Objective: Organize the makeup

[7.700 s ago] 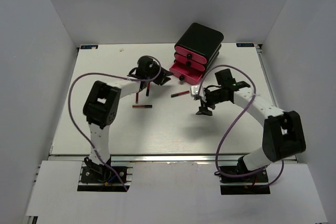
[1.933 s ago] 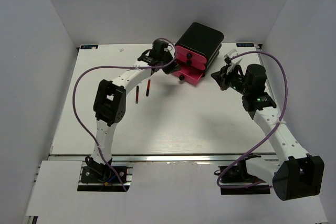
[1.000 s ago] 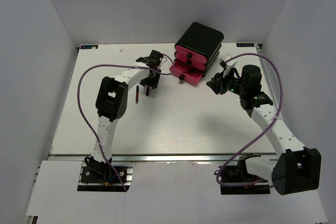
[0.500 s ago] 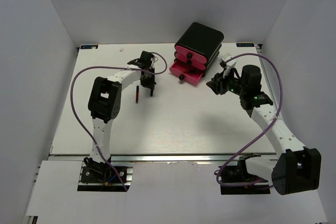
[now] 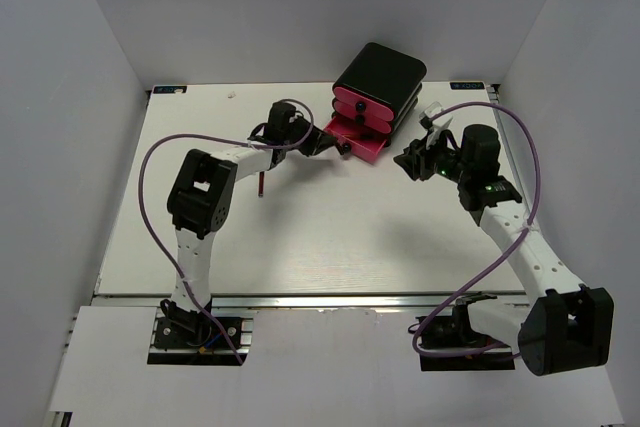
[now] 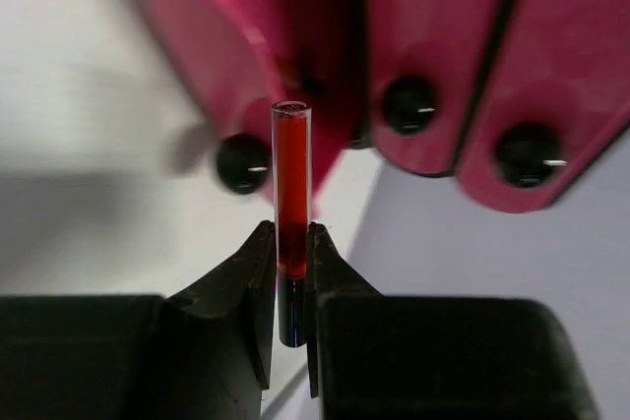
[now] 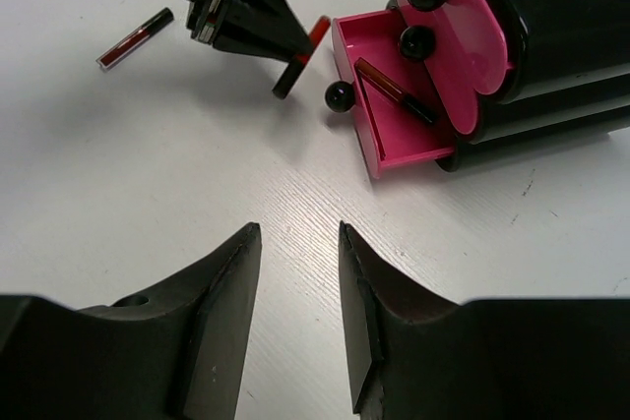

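Observation:
My left gripper (image 5: 318,143) is shut on a thin red stick with a dark cap (image 6: 292,184), held just in front of the open bottom pink drawer (image 5: 362,150). The right wrist view shows that stick (image 7: 303,56) slanting across the left gripper's black fingertips. A second dark-red stick (image 7: 394,90) lies inside the open drawer (image 7: 418,140). A third stick (image 5: 261,183) lies on the table left of the box; it also shows in the right wrist view (image 7: 136,37). My right gripper (image 5: 412,160) hovers right of the drawers, open and empty (image 7: 298,231).
The black box (image 5: 380,75) with three pink drawers stands at the back centre; its two upper drawers (image 6: 433,46) are shut. White walls enclose the table on the left, right and far sides. The left arm's purple cable loops over the table.
My left gripper has swung from over the table near the loose stick rightward to the open drawer's front, carrying a red stick. The right arm has risen and shifted sideways.

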Motion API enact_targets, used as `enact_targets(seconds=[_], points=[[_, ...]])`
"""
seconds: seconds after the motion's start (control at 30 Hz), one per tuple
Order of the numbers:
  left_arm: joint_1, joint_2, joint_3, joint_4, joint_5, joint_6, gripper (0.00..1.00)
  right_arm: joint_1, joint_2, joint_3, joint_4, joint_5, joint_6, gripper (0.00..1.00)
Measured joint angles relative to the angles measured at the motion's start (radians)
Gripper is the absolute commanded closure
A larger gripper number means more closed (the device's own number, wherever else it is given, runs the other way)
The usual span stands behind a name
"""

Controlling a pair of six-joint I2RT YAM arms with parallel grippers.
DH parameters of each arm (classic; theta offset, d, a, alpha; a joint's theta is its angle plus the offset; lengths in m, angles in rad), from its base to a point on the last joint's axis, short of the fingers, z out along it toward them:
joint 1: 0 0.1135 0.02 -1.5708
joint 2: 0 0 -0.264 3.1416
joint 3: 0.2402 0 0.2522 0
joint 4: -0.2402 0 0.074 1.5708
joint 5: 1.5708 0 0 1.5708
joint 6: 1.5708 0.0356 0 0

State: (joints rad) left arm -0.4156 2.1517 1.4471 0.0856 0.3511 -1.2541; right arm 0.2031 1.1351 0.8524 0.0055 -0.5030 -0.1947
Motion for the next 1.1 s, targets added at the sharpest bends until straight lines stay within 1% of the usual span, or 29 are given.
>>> enact_targets(seconds=[0.13, 0.3, 0.33, 0.37, 0.4, 0.43, 0.47, 0.57, 0.73, 0.9, 0.93, 1.0, 1.03, 1.1], points=[[-0.013, -0.003, 0.012, 0.106, -0.007, -0.121, 1.00, 0.000, -0.013, -0.005, 0.003, 0.002, 0.000, 0.57], [-0.033, 0.014, 0.093, 0.135, -0.038, -0.219, 1.00, 0.000, -0.015, -0.019, 0.000, 0.002, 0.001, 0.57], [-0.040, 0.024, 0.120, 0.134, -0.049, -0.234, 0.99, 0.000, -0.015, -0.019, 0.002, 0.002, 0.001, 0.57], [-0.047, 0.037, 0.145, 0.132, -0.059, -0.245, 0.93, 0.000, -0.015, -0.019, 0.003, 0.002, 0.001, 0.57], [-0.053, 0.048, 0.165, 0.129, -0.067, -0.254, 0.79, 0.000, -0.015, -0.019, 0.002, 0.002, 0.001, 0.57], [-0.061, 0.061, 0.187, 0.120, -0.079, -0.263, 0.72, 0.000, -0.015, -0.019, 0.002, 0.003, 0.001, 0.57], [-0.067, 0.075, 0.210, 0.109, -0.087, -0.270, 0.67, -0.001, -0.016, -0.019, 0.003, 0.003, 0.001, 0.57], [-0.080, 0.116, 0.255, 0.072, -0.104, -0.279, 0.63, -0.001, -0.016, -0.019, 0.002, 0.003, 0.001, 0.57], [-0.092, 0.136, 0.259, 0.008, -0.109, -0.284, 0.61, -0.007, -0.025, -0.029, 0.004, 0.003, 0.001, 0.57], [-0.091, 0.136, 0.261, -0.001, -0.109, -0.285, 0.58, -0.007, -0.027, -0.032, 0.004, 0.003, 0.001, 0.57], [-0.091, 0.136, 0.261, 0.001, -0.109, -0.285, 0.59, -0.007, -0.027, -0.032, 0.003, 0.003, 0.001, 0.57], [-0.088, 0.136, 0.261, 0.005, -0.109, -0.279, 0.90, -0.007, -0.027, -0.032, 0.003, 0.003, 0.001, 0.57], [-0.085, 0.135, 0.261, 0.006, -0.114, -0.274, 1.00, -0.007, -0.027, -0.032, 0.003, 0.003, 0.000, 0.57], [-0.077, 0.126, 0.261, -0.010, -0.126, -0.228, 1.00, -0.008, -0.027, -0.032, 0.003, 0.002, -0.003, 0.56]])
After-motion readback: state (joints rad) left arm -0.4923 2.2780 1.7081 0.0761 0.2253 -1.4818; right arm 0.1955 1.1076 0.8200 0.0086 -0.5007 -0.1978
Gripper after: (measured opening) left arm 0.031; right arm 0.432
